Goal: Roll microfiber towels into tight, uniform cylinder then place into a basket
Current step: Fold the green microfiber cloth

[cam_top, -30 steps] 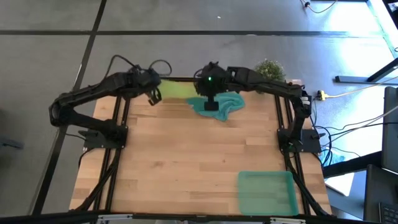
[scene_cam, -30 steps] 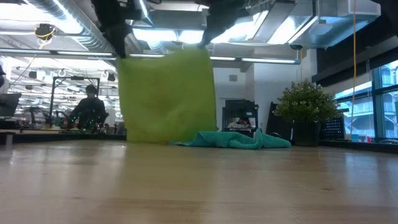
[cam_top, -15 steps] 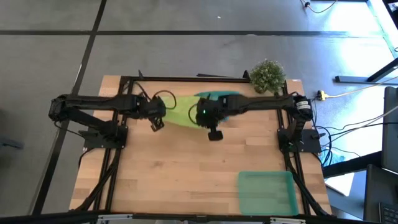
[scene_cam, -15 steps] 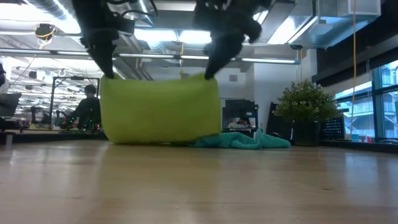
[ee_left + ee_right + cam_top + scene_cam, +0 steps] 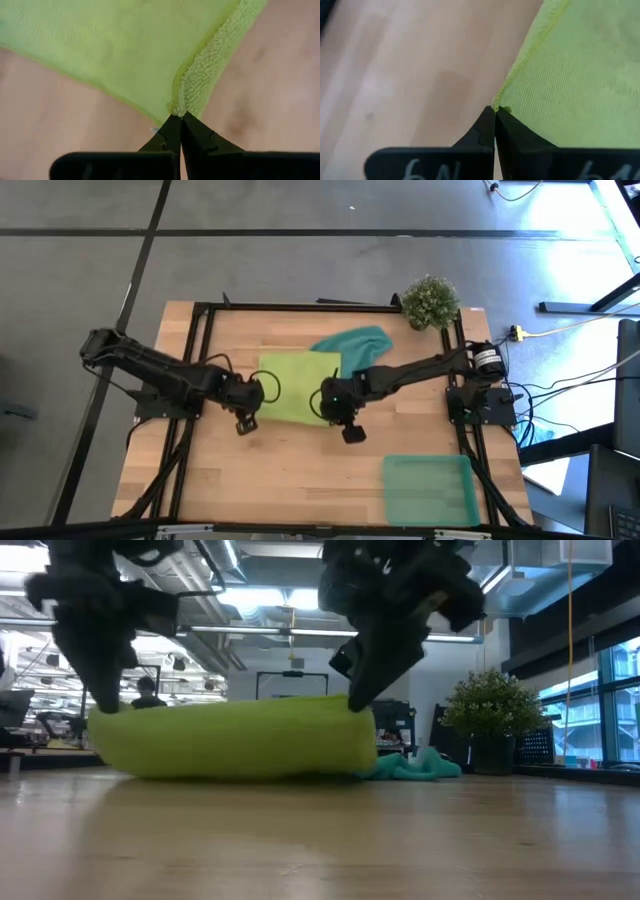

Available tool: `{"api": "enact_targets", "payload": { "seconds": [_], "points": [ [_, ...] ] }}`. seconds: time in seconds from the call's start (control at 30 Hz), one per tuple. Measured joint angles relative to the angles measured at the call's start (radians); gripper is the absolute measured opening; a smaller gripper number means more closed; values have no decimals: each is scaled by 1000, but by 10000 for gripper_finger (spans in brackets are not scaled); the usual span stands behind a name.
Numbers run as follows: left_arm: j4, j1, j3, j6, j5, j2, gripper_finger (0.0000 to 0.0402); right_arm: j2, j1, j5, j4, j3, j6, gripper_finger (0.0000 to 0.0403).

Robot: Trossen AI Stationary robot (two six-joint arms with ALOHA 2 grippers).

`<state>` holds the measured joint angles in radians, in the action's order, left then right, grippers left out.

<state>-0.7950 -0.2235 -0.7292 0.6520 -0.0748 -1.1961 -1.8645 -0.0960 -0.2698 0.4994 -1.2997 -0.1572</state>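
Observation:
The lime green towel (image 5: 295, 383) lies spread over the middle of the table, its far part flat on the wood and its near edge raised a little (image 5: 235, 735). My left gripper (image 5: 252, 408) is shut on its near left corner. My right gripper (image 5: 330, 415) is shut on its near right corner. The teal towel (image 5: 352, 342) lies crumpled on the table behind it, partly hidden by it in the low view (image 5: 415, 768). The green basket (image 5: 428, 490) stands at the near right. My left gripper pinches the lime towel's near left corner (image 5: 181, 106) between its two fingertips, coming from above and slanting down. The corner is held a little above the table (image 5: 100, 712); the cloth slopes from it down to the wood. My right gripper pinches the lime towel's near right corner (image 5: 501, 104), at the stitched hem, between its two fingertips, from above and slanting down. The corner is held just above the table (image 5: 355, 705), and the near edge runs about level across to the other gripper.
A small bushy plant in a dark pot (image 5: 431, 300) stands at the far right corner. The dark frame rails (image 5: 300, 307) run along the table's far edge and sides. Bare wood lies between the lime towel and the basket.
Both grippers have come down and toward the table's near edge, still shut on the lime towel's corners. The towel, which hung upright from them at the far side over the teal towel, has been drawn toward the near edge and laid out across the table.

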Motion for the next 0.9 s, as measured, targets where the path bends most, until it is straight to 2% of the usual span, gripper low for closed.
{"api": "enact_targets", "payload": {
  "seconds": [0.17,0.3,0.47,0.67,0.9],
  "points": [
    [68,-85,0,26,65,0,0,0,-8,-6,7,1,37,3],
    [74,-99,0,14,8,0,0,0,-1,30,11,1,45,7],
    [64,-62,0,-4,-63,0,0,0,40,101,15,1,21,7],
    [30,26,0,23,-252,0,0,0,107,228,23,1,49,5],
    [69,129,21,-7,-311,-28,0,0,182,258,-2,31,48,4]
  ]
}}
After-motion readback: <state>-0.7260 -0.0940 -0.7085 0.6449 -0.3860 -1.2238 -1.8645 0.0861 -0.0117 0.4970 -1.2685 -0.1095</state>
